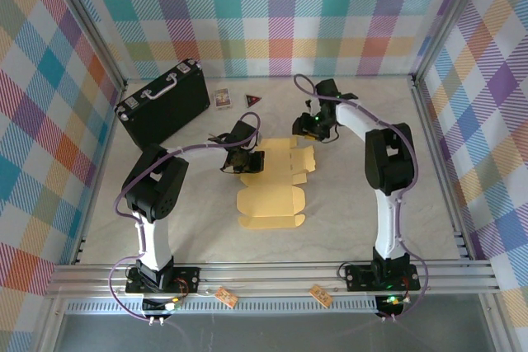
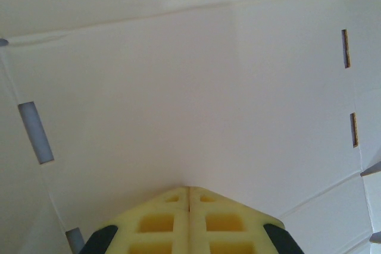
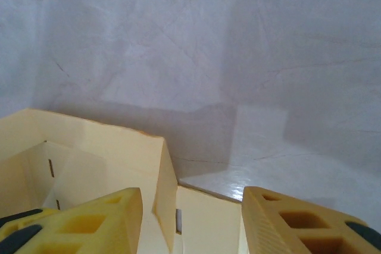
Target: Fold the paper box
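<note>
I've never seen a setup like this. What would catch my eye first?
The mustard-yellow paper box, a mostly flat cut-out sheet, lies mid-table between two arms. The left claw is shut over its far left part, and the right claw hangs open at its far right edge. A black case sits back left.

No writing is legible. A small printed card lies just right of the black case (its print too small to read); 2 tan tags, well nearer than the case, are equally unreadable.

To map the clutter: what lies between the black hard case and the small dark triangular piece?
A small pale rectangular card lies between them, seen in the top view.
</note>
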Motion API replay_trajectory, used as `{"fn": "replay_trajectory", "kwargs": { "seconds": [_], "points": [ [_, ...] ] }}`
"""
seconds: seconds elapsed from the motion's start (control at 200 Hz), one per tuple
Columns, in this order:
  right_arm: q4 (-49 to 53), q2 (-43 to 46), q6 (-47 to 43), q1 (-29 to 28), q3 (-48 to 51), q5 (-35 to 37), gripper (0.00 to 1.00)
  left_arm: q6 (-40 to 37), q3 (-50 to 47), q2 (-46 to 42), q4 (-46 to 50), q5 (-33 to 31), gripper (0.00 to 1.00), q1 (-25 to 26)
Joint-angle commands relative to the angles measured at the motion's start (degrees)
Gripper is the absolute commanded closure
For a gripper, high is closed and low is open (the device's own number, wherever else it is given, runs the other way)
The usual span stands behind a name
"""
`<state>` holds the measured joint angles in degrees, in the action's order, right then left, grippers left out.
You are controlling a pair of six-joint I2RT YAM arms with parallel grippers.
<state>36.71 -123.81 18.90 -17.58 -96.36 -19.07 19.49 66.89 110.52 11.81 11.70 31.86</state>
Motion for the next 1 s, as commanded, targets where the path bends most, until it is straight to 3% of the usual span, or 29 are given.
{"fn": "replay_trajectory", "kwargs": {
  "seconds": [0.0, 0.185, 0.995],
  "points": [
    [-2.0, 0.2, 1.3, -1.5, -1.1, -5.2, 0.54, -1.1, -1.8, 0.4, 3.7, -1.7, 0.99, 0.5],
    [-1.6, -1.3, 1.2, -3.5, -3.2, -7.2, 0.6, -1.2, -1.7, 0.5, 3.6, -1.7, 0.99, 0.5],
    [2.4, -14.7, 3.6, -7.4, -13.7, -5.8, 0.6, -1.6, -1.7, 0.7, 3.6, -1.8, 0.99, 0.8]
  ]
}}
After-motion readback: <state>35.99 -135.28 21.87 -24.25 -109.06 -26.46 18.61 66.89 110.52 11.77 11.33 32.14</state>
